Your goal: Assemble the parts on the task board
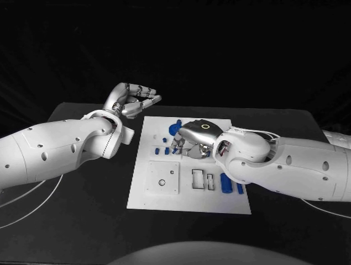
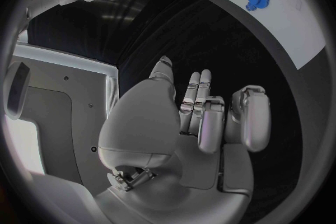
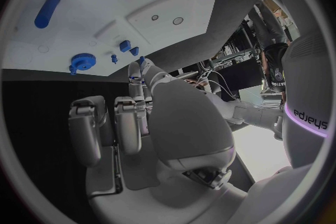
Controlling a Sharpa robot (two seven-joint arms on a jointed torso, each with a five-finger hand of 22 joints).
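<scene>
right hand blocks task board middle | near end open
</scene>
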